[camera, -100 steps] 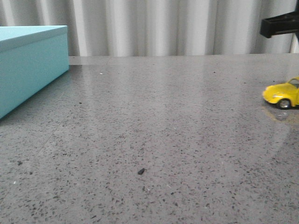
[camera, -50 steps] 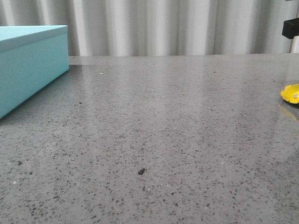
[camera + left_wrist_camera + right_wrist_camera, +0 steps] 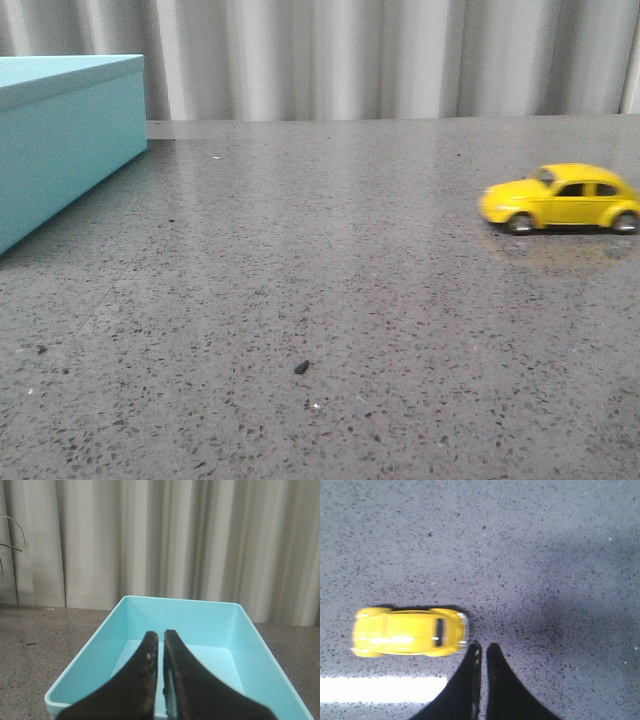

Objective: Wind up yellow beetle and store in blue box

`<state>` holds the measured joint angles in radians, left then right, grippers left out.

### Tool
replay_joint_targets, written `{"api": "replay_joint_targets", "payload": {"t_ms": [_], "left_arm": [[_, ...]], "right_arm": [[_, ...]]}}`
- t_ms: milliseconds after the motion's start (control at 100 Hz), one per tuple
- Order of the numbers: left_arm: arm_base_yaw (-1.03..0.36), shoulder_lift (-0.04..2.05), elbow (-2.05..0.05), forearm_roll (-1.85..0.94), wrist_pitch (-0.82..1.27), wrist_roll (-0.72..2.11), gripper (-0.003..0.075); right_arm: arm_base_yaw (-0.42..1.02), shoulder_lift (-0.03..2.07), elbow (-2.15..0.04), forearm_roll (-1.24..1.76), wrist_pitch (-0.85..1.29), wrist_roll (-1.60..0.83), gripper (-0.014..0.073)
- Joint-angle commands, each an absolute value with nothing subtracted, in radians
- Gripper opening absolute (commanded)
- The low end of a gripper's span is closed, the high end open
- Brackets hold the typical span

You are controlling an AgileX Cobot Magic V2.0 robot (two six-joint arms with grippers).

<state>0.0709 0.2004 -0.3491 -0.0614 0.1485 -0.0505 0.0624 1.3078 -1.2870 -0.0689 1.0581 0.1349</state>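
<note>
A grey speckled table (image 3: 300,260) with a small dark crumb (image 3: 302,367), pale pleated curtain (image 3: 350,60) behind.

Left claw (image 3: 161,645): both black fingers are nearly pressed together, with only a thin slit between the tips. Nothing is gripped between them. The claw points forward and slightly downward.

Right claw (image 3: 482,652): the two black fingers are likewise drawn together, tips separated by a narrow gap, empty. This wrist is turned so the claw points down at a slant.

Neither arm appears in the front view.
</note>
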Motion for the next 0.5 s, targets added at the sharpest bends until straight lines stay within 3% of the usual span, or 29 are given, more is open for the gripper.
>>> {"api": "replay_joint_targets", "payload": {"t_ms": [0, 490], "left_arm": [[0.071, 0.218, -0.384, -0.067, 0.065, -0.058, -0.0021], [0.071, 0.218, -0.387, -0.067, 0.062, -0.058, -0.0021]], "right_arm": [[0.076, 1.258, -1.312, -0.067, 1.021, 0.137, -0.0061], [0.156, 1.244, -1.312, -0.021, 0.958, 0.137, -0.0061]]}}
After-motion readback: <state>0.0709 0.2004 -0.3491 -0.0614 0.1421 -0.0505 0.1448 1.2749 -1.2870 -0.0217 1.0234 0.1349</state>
